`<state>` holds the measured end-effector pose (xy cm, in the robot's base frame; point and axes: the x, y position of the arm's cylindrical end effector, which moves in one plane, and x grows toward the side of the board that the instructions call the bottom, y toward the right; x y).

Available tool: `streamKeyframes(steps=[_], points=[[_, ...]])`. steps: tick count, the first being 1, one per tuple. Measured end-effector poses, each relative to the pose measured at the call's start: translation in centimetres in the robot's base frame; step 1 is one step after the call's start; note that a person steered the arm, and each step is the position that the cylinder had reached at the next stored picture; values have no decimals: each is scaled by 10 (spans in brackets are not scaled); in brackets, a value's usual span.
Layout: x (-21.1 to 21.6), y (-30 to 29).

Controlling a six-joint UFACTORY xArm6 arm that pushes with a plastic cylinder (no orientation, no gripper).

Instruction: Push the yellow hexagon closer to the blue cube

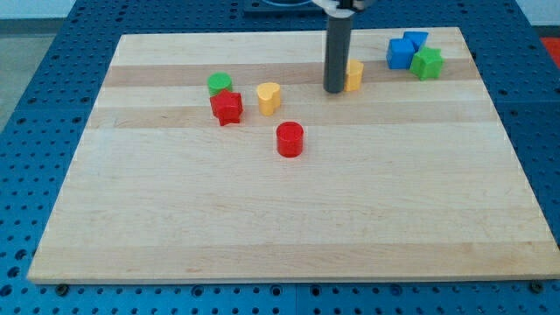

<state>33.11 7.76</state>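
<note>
Tip point(334, 89) touches yellow hexagon's point(354, 75) left side, upper board; no pincer, just a rod, nothing grasped. Blue cube point(400, 52) sits right, near green star point(428, 63). Risk: off-centre push lets the hexagon slip sideways or knock the star.

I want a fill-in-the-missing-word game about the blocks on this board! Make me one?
1. My tip sits right beside the ______ hexagon, on that block's left in the view.
2. The green star touches a block coloured ______.
3. The green cylinder sits just above the red ______ in the view.
4. The block nearest the view's bottom is the ______ cylinder.

Missing words: yellow; blue; star; red
</note>
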Motion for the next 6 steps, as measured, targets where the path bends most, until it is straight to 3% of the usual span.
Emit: streamKeyframes(steps=[6], points=[[-91, 46]])
